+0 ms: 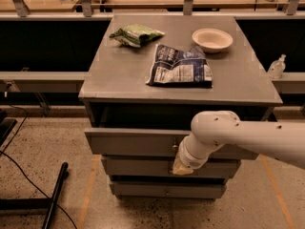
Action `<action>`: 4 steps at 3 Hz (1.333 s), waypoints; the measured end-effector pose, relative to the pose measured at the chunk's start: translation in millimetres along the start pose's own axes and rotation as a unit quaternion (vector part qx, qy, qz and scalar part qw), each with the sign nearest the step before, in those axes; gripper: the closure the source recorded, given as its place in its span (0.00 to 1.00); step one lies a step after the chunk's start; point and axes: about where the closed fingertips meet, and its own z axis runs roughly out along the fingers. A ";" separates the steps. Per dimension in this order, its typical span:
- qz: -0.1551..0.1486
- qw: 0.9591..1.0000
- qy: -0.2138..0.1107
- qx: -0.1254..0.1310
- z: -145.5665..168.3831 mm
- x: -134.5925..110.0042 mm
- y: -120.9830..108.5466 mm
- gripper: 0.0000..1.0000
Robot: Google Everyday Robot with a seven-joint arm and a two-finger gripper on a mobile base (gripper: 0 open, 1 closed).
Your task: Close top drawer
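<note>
1. Top drawer [133, 142], the highest of three in a grey metal bench [119, 75], stands pulled part-way out. A dark gap shows between its plain front panel and the bench top above it.
2. The robot's white arm [248, 137] reaches in from the right. Its end effector [182, 167] sits low against the drawer fronts just right of centre, beside the small knob [175, 146]. The wrist hides most of it, so it cannot be told whether it is wide or narrow, but it is not holding the knob.
3. The drawer's long axis runs left to right across the view, and its panel faces the camera. The panel lies just beyond and slightly above the end effector, so closing it looks to need a straight push away from the camera, into the bench.
4. The contact point appears to sit near the panel's lower edge, close to the second drawer [138, 167]. A push placed too low could land on the wrong front.
5. On the bench top are a green bag [136, 35], a blue-and-white snack bag [181, 67] and a pale bowl [212, 38]. The printing on both bags cannot be read.
</note>
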 end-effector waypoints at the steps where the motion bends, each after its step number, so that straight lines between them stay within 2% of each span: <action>1: 0.000 1.000 0.000 0.000 0.0 0.0 0.0 0.12; 2: 0.005 1.000 0.001 0.013 -7.3 3.4 5.9 0.09; 4: 0.014 0.999 0.001 0.036 -25.5 17.4 21.1 0.56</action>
